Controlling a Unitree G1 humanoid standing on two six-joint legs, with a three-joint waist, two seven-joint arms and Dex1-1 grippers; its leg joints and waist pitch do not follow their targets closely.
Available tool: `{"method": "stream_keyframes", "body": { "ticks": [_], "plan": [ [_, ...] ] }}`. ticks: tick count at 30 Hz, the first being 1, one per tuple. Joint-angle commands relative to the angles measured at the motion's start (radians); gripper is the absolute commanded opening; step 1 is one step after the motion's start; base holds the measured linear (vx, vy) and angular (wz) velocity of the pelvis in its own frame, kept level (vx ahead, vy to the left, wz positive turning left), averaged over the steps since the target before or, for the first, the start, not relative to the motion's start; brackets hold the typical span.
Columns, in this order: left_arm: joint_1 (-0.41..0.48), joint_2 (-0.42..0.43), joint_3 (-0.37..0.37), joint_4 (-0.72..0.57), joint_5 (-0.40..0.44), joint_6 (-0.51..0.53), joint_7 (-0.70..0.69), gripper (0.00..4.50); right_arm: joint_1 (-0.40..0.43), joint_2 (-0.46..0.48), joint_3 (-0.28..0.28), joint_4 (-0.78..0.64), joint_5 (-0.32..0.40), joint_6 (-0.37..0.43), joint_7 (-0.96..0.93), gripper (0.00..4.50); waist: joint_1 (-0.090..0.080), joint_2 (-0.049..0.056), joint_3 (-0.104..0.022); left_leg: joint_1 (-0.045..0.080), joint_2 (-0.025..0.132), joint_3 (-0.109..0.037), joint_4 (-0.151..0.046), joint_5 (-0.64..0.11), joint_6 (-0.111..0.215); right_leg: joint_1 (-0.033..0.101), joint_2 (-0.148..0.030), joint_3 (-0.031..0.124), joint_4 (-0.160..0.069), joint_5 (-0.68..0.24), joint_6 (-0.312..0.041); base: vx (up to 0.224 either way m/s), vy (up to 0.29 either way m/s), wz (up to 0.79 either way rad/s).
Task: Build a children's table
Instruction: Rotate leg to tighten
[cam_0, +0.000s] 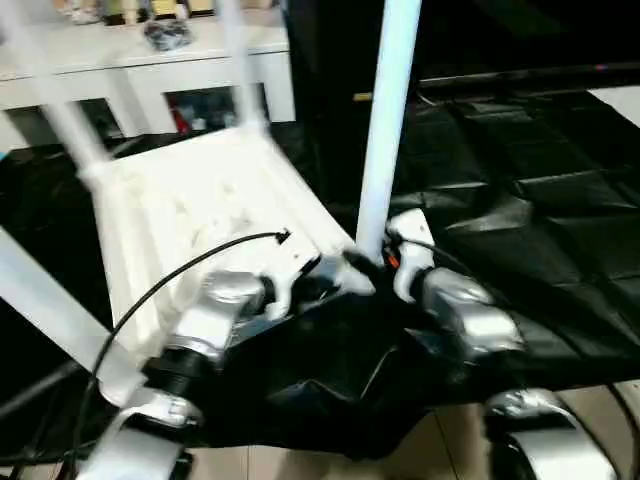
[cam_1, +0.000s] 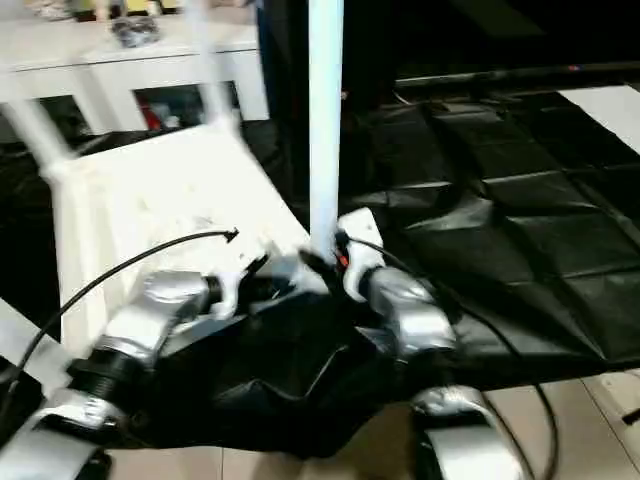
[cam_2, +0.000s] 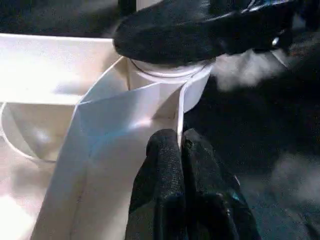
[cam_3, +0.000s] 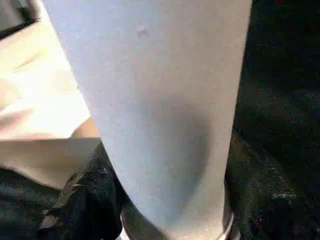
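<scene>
Table top (cam_0: 200, 215) lies underside-up on the black-draped desk (cam_0: 540, 220). My left fingers (cam_2: 182, 165) pinch its corner rib; my right fingers (cam_2: 200, 30) clasp the upright leg (cam_0: 385, 130) at its socket.

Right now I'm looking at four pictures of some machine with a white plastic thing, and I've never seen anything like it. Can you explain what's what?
It is a humanoid robot putting together a children's table. Two pictures come from its head, looking down over its silver arms; the other two come from cameras on its wrists. The white table top lies upside down on a black cloth. Legs already stand up from its corners. The left gripper has its black fingers shut, pinching a thin rib of the top beside a corner socket. The right gripper is around the base of the upright leg in that socket.
</scene>
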Motion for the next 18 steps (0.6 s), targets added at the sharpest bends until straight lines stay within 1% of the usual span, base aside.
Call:
{"method": "stream_keyframes", "body": {
  "ticks": [1, 2, 3, 5, 6, 7, 9, 10, 11, 12, 13, 14, 15, 16, 17, 18],
  "plan": [
    [-0.007, -0.065, -0.020, -0.041, -0.016, 0.001, 0.036, 0.00, 0.028, 0.098, 0.079, 0.076, -0.006, 0.021, 0.047, 2.77, 0.006, -0.007, -0.050, -0.012, 0.007, -0.001, -0.063, -0.278, 0.058, 0.048, -0.039, 0.025, -0.080, -0.336, -0.191, 0.000, 0.000, 0.00],
    [-0.006, -0.065, -0.023, -0.042, -0.015, 0.001, 0.036, 0.00, 0.027, 0.099, 0.077, 0.076, -0.003, 0.020, 0.050, 2.97, 0.007, -0.007, -0.050, -0.013, 0.007, 0.001, -0.063, -0.270, 0.067, 0.050, -0.038, 0.025, -0.078, -0.312, -0.201, 0.000, 0.000, 0.00],
    [-0.002, -0.065, -0.029, -0.048, -0.014, -0.001, 0.034, 0.00, 0.025, 0.102, 0.069, 0.078, 0.007, 0.017, 0.055, 3.11, 0.007, -0.004, -0.050, -0.012, 0.007, 0.001, -0.063, -0.268, 0.070, 0.050, -0.038, 0.025, -0.077, -0.305, -0.205, 0.000, 0.000, 0.00],
    [0.001, -0.060, -0.036, -0.050, -0.015, -0.006, 0.029, 0.00, 0.025, 0.101, 0.066, 0.076, 0.016, 0.014, 0.067, 3.17, 0.006, -0.005, -0.049, -0.013, 0.007, 0.001, -0.064, -0.276, 0.076, 0.052, -0.039, 0.024, -0.078, -0.313, -0.207, 0.000, 0.000, 0.00],
    [0.002, -0.056, -0.038, -0.049, -0.016, -0.013, 0.023, 0.00, 0.027, 0.099, 0.070, 0.071, 0.012, 0.009, 0.068, 3.40, 0.005, -0.005, -0.047, -0.013, 0.007, 0.001, -0.065, -0.285, 0.075, 0.051, -0.038, 0.024, -0.080, -0.330, -0.203, 0.000, 0.000, 0.00],
    [0.003, -0.053, -0.040, -0.049, -0.016, -0.017, 0.017, 0.00, 0.029, 0.095, 0.076, 0.069, 0.006, 0.003, 0.070, 3.40, 0.004, -0.004, -0.047, -0.011, 0.007, 0.001, -0.065, -0.296, 0.071, 0.049, -0.038, 0.024, -0.082, -0.348, -0.197, 0.000, 0.000, 0.00],
    [0.010, -0.041, -0.049, -0.059, -0.016, -0.029, -0.005, 0.00, 0.035, 0.075, 0.100, 0.063, -0.016, -0.026, 0.084, 3.52, 0.004, -0.002, -0.047, -0.012, 0.008, -0.001, -0.066, -0.300, 0.065, 0.049, -0.039, 0.024, -0.082, -0.349, -0.193, 0.000, 0.000, 0.00],
    [0.016, -0.030, -0.060, -0.067, -0.017, -0.042, -0.034, 0.00, 0.045, 0.048, 0.119, 0.041, -0.028, -0.040, 0.117, 3.52, 0.004, -0.006, -0.048, -0.013, 0.008, 0.000, -0.066, -0.298, 0.066, 0.050, -0.038, 0.024, -0.082, -0.345, -0.193, 0.000, 0.000, 0.00],
    [0.017, -0.029, -0.061, -0.068, -0.017, -0.044, -0.038, 0.00, 0.047, 0.044, 0.121, 0.038, -0.029, -0.041, 0.122, 3.52, 0.006, -0.005, -0.048, -0.013, 0.008, -0.002, -0.066, -0.294, 0.067, 0.051, -0.039, 0.024, -0.080, -0.338, -0.193, 0.000, 0.000, 0.00],
    [0.024, -0.017, -0.069, -0.076, -0.018, -0.051, -0.062, 0.00, 0.067, 0.005, 0.132, -0.008, -0.023, -0.040, 0.181, 3.52, 0.005, -0.005, -0.050, -0.013, 0.010, 0.000, -0.065, -0.284, 0.073, 0.052, -0.038, 0.025, -0.077, -0.310, -0.201, 0.000, 0.000, 0.00],
    [0.026, -0.013, -0.071, -0.078, -0.020, -0.051, -0.070, 0.00, 0.076, -0.013, 0.134, -0.030, -0.017, -0.038, 0.209, 3.52, 0.007, -0.006, -0.049, -0.013, 0.010, 0.001, -0.063, -0.275, 0.081, 0.054, -0.037, 0.026, -0.077, -0.288, -0.208, 0.000, 0.000, 0.00],
    [0.028, -0.008, -0.074, -0.081, -0.021, -0.052, -0.080, 0.00, 0.087, -0.034, 0.136, -0.056, -0.010, -0.036, 0.242, 3.52, 0.008, -0.007, -0.049, -0.013, 0.009, 0.002, -0.062, -0.270, 0.087, 0.055, -0.035, 0.026, -0.077, -0.280, -0.207, 0.000, 0.000, 0.00],
    [0.032, 0.001, -0.077, -0.085, -0.022, -0.051, -0.095, 0.00, 0.110, -0.076, 0.138, -0.110, 0.011, -0.027, 0.309, 3.52, 0.013, -0.007, -0.051, -0.013, 0.011, 0.003, -0.060, -0.257, 0.094, 0.055, -0.038, 0.028, -0.073, -0.262, -0.216, 0.000, 0.000, 0.00],
    [0.036, 0.011, -0.082, -0.089, -0.023, -0.055, -0.110, 0.00, 0.138, -0.129, 0.136, -0.176, 0.042, -0.002, 0.387, 3.52, 0.021, -0.008, -0.052, -0.009, 0.012, 0.005, -0.058, -0.243, 0.104, 0.057, -0.035, 0.028, -0.074, -0.245, -0.217, 0.000, 0.000, 0.00],
    [0.038, 0.016, -0.083, -0.090, -0.023, -0.057, -0.117, 0.00, 0.151, -0.157, 0.133, -0.209, 0.059, 0.011, 0.425, 3.52, 0.028, -0.009, -0.052, -0.006, 0.014, 0.007, -0.056, -0.237, 0.112, 0.056, -0.034, 0.028, -0.073, -0.231, -0.220, 0.000, 0.000, 0.00],
    [0.039, 0.025, -0.084, -0.090, -0.026, -0.059, -0.133, 0.00, 0.177, -0.222, 0.124, -0.271, 0.093, 0.042, 0.503, 3.52, 0.047, -0.008, -0.052, -0.010, 0.016, 0.010, -0.052, -0.200, 0.130, 0.058, -0.034, 0.029, -0.066, -0.197, -0.233, 0.000, 0.000, 0.00]
  ]
}}
